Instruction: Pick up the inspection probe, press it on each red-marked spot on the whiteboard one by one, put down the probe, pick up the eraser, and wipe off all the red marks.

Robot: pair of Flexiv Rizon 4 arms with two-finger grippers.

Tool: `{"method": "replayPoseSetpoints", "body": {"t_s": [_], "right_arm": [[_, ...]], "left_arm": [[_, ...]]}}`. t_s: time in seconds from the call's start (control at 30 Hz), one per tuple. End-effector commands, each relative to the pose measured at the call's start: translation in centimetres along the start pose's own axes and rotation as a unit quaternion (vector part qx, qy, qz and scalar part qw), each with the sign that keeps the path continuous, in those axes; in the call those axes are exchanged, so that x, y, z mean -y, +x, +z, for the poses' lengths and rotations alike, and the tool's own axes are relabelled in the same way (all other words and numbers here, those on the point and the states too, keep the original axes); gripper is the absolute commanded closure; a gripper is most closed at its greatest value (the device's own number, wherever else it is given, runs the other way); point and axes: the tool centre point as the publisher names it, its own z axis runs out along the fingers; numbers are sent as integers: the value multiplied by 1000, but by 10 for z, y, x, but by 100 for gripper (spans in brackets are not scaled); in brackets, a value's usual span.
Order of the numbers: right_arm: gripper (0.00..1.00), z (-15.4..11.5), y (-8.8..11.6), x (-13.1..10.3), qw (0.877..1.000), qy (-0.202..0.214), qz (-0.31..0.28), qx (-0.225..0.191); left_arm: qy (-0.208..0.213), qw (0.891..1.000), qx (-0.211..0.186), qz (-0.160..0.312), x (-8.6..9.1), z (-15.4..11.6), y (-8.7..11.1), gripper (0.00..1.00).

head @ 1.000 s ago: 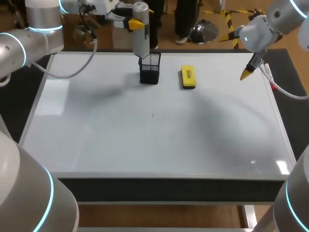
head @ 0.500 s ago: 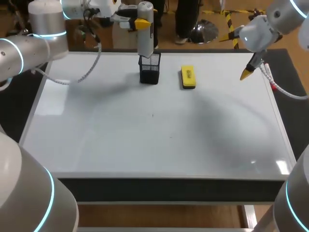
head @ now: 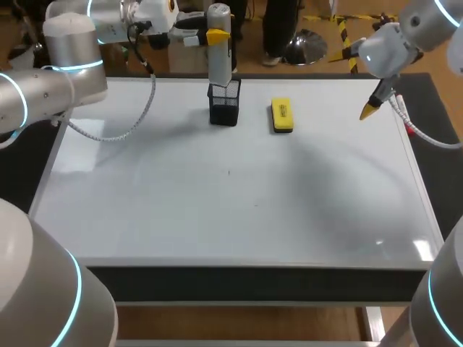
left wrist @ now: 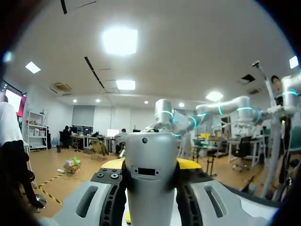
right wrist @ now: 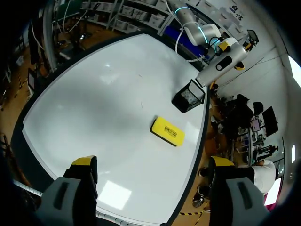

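- The yellow block eraser (head: 281,116) (right wrist: 168,131) carries a dark label on its top face; its print is too small to read. The grey cylindrical inspection probe (head: 219,47) (left wrist: 151,174) shows a small dark rectangular window and no legible writing.
- The probe stands upright with its long axis vertical, clamped from both sides by the left gripper (head: 215,35) (left wrist: 151,164). Its lower end is at the mouth of the black wire-mesh cup (head: 225,103) (right wrist: 189,99); whether it is inside cannot be told.
- The cup stands at the far edge of the white whiteboard (head: 217,210) (right wrist: 94,103), with the eraser just beside it.
- The right gripper (head: 370,110) (right wrist: 153,162) hangs near the board's right edge, fingers spread and holding nothing.
- Two tiny dark specks (head: 228,172) lie mid-board.
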Motion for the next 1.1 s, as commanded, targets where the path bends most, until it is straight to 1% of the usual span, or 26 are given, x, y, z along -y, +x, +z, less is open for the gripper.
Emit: {"method": "replayPoseSetpoints", "body": {"t_s": [0.03, 0.3, 0.43, 0.63, 1.1], "right_arm": [[0, 0, 0, 0, 1000, 2, -1, -2], [0, 0, 0, 0, 1000, 2, -1, -2], [0, 0, 0, 0, 1000, 2, -1, -2], [0, 0, 0, 0, 1000, 2, -1, -2], [0, 0, 0, 0, 1000, 2, -1, -2]], "left_arm": [[0, 981, 195, 2, 3, 2, 4, 100], [7, 978, 209, -2, -2, 3, -1, 100], [14, 974, 227, -5, -4, 2, -1, 100], [13, 974, 226, -5, -11, 3, -4, 100], [15, 977, 212, 0, -18, -3, -13, 100]]}}
